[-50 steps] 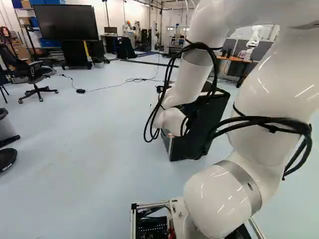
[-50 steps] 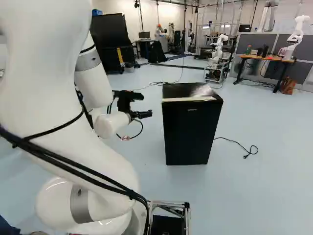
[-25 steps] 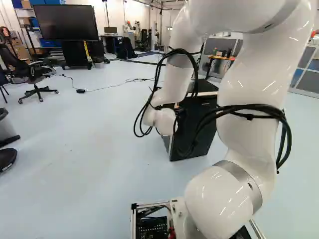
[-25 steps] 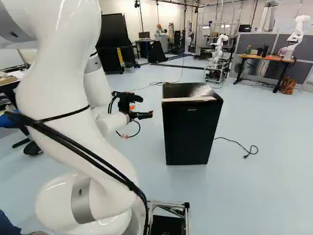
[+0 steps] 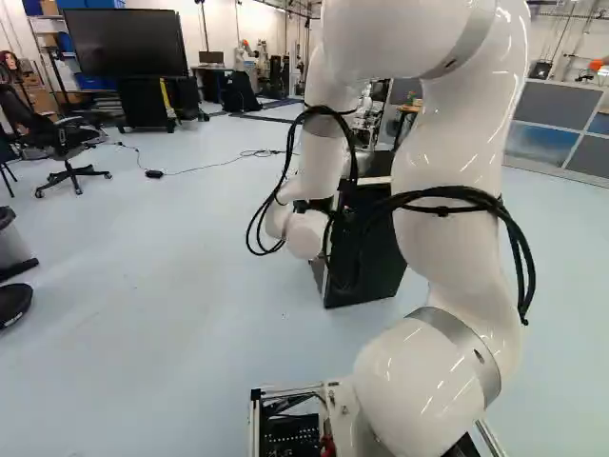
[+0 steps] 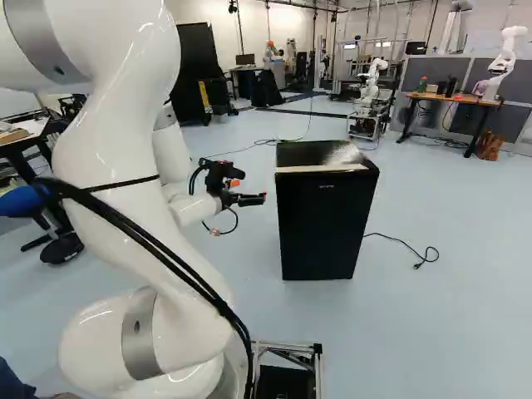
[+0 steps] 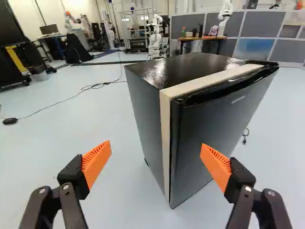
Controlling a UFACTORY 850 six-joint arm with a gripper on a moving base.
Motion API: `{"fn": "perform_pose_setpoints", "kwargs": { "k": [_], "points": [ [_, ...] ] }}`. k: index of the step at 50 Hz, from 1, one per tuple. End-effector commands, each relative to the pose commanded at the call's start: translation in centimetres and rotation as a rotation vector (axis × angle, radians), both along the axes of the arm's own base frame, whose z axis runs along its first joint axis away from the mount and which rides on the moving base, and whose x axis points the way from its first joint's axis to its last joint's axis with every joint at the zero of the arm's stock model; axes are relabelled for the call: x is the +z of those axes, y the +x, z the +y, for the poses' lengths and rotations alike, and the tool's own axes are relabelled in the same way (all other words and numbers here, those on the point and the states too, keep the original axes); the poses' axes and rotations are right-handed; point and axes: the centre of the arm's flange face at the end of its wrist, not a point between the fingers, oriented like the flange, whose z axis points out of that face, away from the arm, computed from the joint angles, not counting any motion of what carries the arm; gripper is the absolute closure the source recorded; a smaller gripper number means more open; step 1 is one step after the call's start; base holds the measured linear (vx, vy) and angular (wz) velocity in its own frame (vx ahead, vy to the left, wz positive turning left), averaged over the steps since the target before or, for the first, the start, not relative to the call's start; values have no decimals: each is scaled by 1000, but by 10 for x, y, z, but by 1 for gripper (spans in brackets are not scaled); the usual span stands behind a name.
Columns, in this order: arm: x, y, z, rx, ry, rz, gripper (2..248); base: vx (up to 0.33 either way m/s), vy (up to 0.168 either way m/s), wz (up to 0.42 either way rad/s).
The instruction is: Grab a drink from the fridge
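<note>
Beside the closed fridge (image 6: 324,220) hovers the open end effector (image 6: 252,199).

Arm (image 6: 120,141) bent; gripper (image 6: 253,187) forward, fingers (image 7: 96,161) wide apart.

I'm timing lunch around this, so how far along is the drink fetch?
It looks early. Done: the gripper is near the fridge, pointed at it. In hand: nothing; the gripper is open and empty, with a gap to the fridge in the right base view. Left: the door is shut, so opening it and taking a drink both remain.
</note>
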Motion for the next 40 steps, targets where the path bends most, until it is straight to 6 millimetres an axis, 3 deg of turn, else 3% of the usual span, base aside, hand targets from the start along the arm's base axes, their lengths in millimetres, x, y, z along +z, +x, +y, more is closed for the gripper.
{"fn": "perform_pose_setpoints", "kwargs": {
  "k": [26,40],
  "points": [
    [-27,21,-10,-214,-48,-30,3,0,0,0],
    [-35,36,-3,-243,-54,-49,3,0,0,0]
  ]
}}
